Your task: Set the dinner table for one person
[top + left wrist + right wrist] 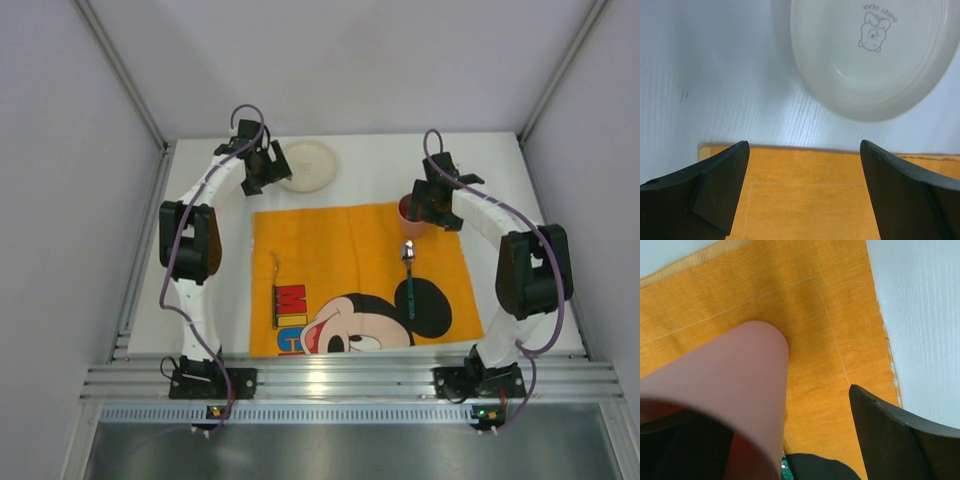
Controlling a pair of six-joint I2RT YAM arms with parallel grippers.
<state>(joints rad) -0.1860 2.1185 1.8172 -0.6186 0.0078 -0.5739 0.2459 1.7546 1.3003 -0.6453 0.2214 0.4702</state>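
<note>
The dinner table (pixel 370 165) lies under both claws, its white plate (pixel 870 55) just ahead of the wide-open left claw (pixel 804 147), the nearer one, while the right claw (pixel 767 407) stands open astride the pink cup's wall.

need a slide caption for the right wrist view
Pink cup on the orange mat near its corner, its wall between the open jaws of the right gripper, white dinner table alongside.

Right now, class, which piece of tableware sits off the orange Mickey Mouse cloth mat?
The round white plate, on the white tabletop beyond the mat's far edge; the pink cup, green-handled spoon and fork all rest on the mat.
</note>
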